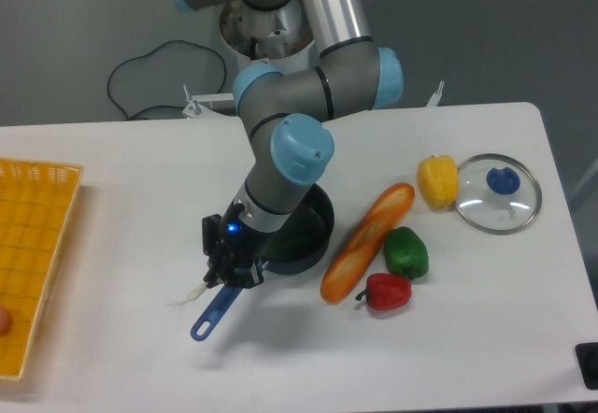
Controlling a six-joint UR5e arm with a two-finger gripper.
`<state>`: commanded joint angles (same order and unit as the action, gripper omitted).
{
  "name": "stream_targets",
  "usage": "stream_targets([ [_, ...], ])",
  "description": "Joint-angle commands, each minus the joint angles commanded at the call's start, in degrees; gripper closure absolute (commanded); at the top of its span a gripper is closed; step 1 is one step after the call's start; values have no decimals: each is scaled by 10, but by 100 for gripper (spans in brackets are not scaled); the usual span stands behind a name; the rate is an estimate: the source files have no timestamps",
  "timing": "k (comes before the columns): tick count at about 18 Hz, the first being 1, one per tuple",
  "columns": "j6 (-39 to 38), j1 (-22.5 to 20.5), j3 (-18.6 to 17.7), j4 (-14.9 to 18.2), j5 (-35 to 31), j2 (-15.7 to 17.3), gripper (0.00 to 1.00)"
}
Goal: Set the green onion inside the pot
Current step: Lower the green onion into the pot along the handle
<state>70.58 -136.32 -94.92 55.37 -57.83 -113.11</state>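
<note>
The pot (313, 231), a small dark navy saucepan, sits mid-table with its blue handle (213, 313) pointing toward the front left. My gripper (229, 276) hangs over the handle's root, just left of the pot's rim, shut on the green onion. Only the onion's white bulb end with small roots (191, 295) sticks out to the lower left of the fingers. A dark green stretch of leaves (290, 242) lies inside the pot; the arm hides the middle of the stalk.
A baguette (367, 242), green bell pepper (405, 252), red pepper (386, 291) and yellow pepper (437, 180) lie right of the pot. A glass lid with blue knob (498, 192) sits far right. A yellow basket (33, 245) stands at the left edge.
</note>
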Motion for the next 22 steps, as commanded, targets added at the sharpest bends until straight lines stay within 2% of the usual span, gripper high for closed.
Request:
stream_targets([
  [19,5,-7,-3,-1,1,-14,88],
  [21,5,-7,-3,-1,1,-14,85],
  [22,5,-7,-4,-1,1,-14,80],
])
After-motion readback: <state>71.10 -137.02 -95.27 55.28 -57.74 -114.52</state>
